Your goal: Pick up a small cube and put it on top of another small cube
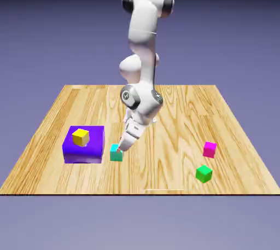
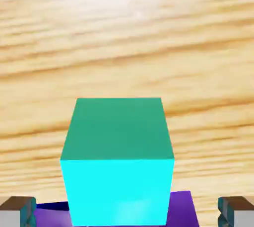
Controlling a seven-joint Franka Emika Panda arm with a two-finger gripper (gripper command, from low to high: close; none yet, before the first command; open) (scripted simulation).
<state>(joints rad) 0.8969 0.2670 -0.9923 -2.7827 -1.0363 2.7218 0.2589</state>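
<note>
The small teal cube [image 1: 116, 153] rests on the wooden table [image 1: 164, 112], just to the exterior view's right of the purple block [image 1: 83, 145]. The small yellow cube [image 1: 80, 137] sits on top of that purple block. My gripper [image 1: 122, 148] hangs low right over the teal cube, its jaws wide open. In the hand view the teal cube [image 2: 118, 164] fills the lower middle, standing between the two grey fingertips [image 2: 17, 210] with a clear gap on each side. Nothing is held.
A magenta cube [image 1: 209, 149] and a bright green cube [image 1: 204, 174] lie on the table toward the exterior view's right. A strip of the purple block [image 2: 183, 210] shows behind the teal cube in the hand view.
</note>
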